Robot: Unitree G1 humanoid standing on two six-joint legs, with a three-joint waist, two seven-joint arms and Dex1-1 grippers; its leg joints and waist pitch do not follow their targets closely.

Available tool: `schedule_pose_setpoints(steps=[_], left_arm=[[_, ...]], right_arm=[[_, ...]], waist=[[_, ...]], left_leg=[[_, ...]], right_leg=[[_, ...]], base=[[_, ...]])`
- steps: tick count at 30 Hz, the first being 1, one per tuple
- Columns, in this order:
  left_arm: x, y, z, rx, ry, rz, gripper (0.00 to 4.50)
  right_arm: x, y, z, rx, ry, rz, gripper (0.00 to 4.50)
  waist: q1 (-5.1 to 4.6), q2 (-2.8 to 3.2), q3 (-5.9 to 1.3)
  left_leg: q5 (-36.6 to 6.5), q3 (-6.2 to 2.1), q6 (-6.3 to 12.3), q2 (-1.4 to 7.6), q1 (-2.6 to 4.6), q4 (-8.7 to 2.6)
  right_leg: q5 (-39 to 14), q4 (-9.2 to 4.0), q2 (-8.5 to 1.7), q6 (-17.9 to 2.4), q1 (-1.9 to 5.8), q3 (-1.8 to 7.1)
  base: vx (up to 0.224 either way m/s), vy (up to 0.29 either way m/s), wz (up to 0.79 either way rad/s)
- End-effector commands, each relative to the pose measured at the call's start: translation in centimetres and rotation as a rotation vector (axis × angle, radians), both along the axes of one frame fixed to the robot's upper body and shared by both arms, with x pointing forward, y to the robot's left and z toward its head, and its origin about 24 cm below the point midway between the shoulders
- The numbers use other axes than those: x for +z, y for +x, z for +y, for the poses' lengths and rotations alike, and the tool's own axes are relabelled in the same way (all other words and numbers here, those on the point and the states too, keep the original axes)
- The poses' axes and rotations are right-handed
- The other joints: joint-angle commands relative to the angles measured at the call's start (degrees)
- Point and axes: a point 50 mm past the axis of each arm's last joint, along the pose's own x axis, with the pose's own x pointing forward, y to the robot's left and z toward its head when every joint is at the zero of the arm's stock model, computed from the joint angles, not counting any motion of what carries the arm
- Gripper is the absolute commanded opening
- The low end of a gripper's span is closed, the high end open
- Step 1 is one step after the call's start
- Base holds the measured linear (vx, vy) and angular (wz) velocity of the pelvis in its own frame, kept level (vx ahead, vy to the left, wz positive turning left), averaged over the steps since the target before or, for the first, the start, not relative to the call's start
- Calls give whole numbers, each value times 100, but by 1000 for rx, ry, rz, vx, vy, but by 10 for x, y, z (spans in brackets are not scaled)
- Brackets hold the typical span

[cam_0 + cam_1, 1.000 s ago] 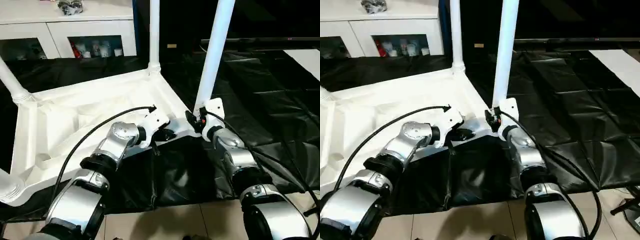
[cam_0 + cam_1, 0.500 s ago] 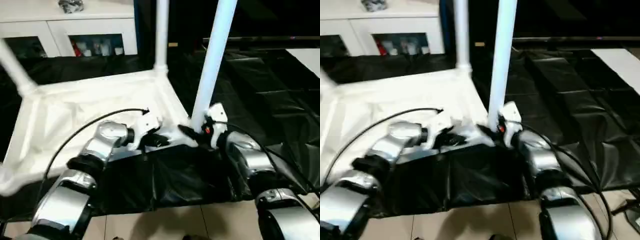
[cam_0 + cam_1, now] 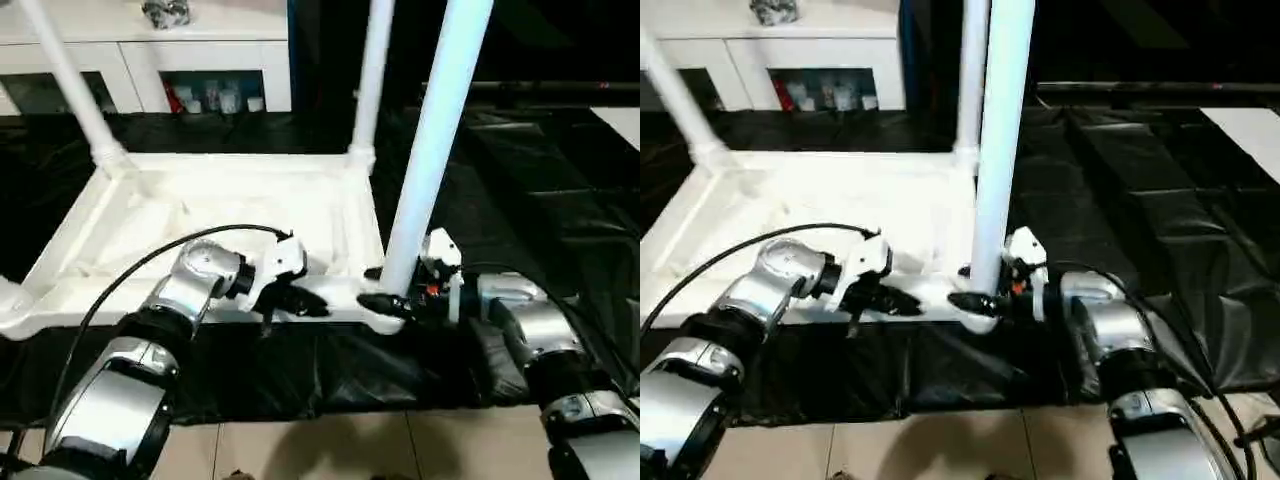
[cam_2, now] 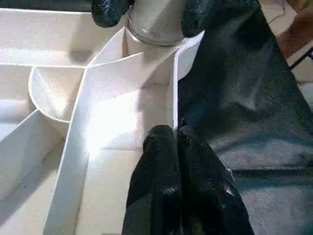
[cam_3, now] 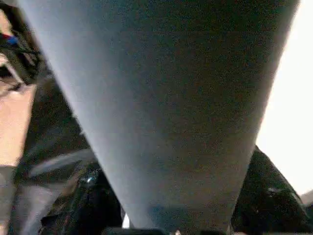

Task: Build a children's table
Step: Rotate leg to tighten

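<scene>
The white tabletop (image 3: 200, 205) lies upside down on the black mat, ribbed underside up. White tube legs stand in its far left (image 3: 70, 80), far right (image 3: 372, 80) and near right (image 3: 430, 150) corner sockets. My left gripper (image 3: 305, 303) is shut on the thin near rim wall (image 4: 174, 98), close to the near right corner. My right gripper (image 3: 385, 300) is shut on the base of the near right leg (image 5: 166, 98), with black fingers (image 5: 85, 205) on either side of it. The tabletop's near left corner (image 3: 12, 305) sits at the picture's edge.
A white cabinet with glass doors (image 3: 200, 60) stands behind the table. The black mat (image 3: 520, 180) stretches to the right and back, with pale floor tiles (image 3: 330, 450) at its near edge. A white sheet (image 3: 622, 120) lies at the far right.
The tabletop has turned so that its near edge now lies square to me, the legs swinging with it. Both grippers kept their hold and moved along. The view has also shifted.
</scene>
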Motion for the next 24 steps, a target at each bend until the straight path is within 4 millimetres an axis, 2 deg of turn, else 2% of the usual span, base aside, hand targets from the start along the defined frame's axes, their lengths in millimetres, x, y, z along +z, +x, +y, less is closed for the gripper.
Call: schedule_pose_setpoints(steps=[1,5,9,11,13,14,15,16,17,18,19,21,22,24], left_arm=[[11,6,-16,-30,-19,-50,0],[11,8,-13,-10,-11,-52,0],[10,12,-15,75,-13,-76,0],[10,14,-16,114,-17,-88,0],[9,18,-26,213,-32,-115,0],[9,20,-30,246,-39,-122,0],[8,21,-38,294,-54,-130,0],[8,22,-46,321,-66,-137,0],[8,22,-46,321,-66,-137,0],[8,22,-54,347,-79,-144,0],[8,22,-63,363,-90,-152,0],[7,21,-73,328,-74,-206,0],[6,20,-72,298,-57,-233,0],[5,20,-70,282,-47,-248,0]], right_arm=[[-15,-17,28,182,-5,90,232],[-14,-16,27,150,1,88,221],[-15,-11,24,26,-5,55,216],[-15,-7,24,-34,-7,42,213],[-23,4,23,-250,-45,10,210],[-25,8,24,-321,-57,2,208],[-29,13,24,-430,-73,0,205],[-32,16,26,-508,-78,-1,205],[-32,16,26,-508,-78,-1,201],[-35,20,28,-591,-92,4,199],[-36,23,30,-669,-105,4,199],[-33,28,39,-761,-85,3,198],[-31,29,40,-766,-76,-8,197],[-29,30,41,-767,-76,-23,197]], waist=[[-7,-25,-351],[-2,-16,-352],[-10,-21,-329],[-28,-26,-297],[-80,-45,-275],[-99,-35,-250],[-154,-66,-246],[-179,-52,-243],[-248,-45,-239],[-268,-42,-244],[-338,0,-272],[-422,-2,-285],[-455,6,-311],[-486,-15,-323]], left_leg=[[-1577,52,395,67,45,-407],[-1618,49,339,59,50,-412],[-1687,49,290,60,63,-425],[-1944,45,243,43,98,-429],[-2170,10,120,5,159,-409],[-2250,6,93,-5,179,-403],[-2364,-17,64,-35,198,-382],[-2399,-28,40,-39,198,-373],[-2517,-58,21,-45,192,-377],[-2569,-69,57,-60,192,-377],[-2593,-110,101,-34,133,-431],[-2684,-118,146,-25,129,-457],[-2657,-123,186,-28,109,-472],[-2533,-100,287,-28,64,-480]], right_leg=[[-2082,-413,-254,-1183,321,217],[-2144,-419,-250,-1141,315,210],[-2257,-433,-251,-1097,297,216],[-2741,-494,-252,-963,272,196],[-3512,-590,-277,-671,215,159],[-3693,-616,-275,-611,186,143],[-4004,-678,-263,-456,170,85],[-4082,-686,-269,-397,167,67],[-4156,-719,-258,-304,170,21],[-4171,-754,-246,-254,184,-10],[-3882,-735,-262,-277,254,-20],[-3557,-739,-245,-400,240,-5],[-3302,-710,-247,-510,266,21],[-2948,-671,-247,-673,273,74]], base=[[0,0,0],[0,0,0],[0,0,0],[0,0,0],[0,0,0],[0,0,0],[0,0,0],[0,0,0],[0,0,0],[0,0,0],[0,0,0],[-2,34,-5],[0,0,0],[0,0,0]])
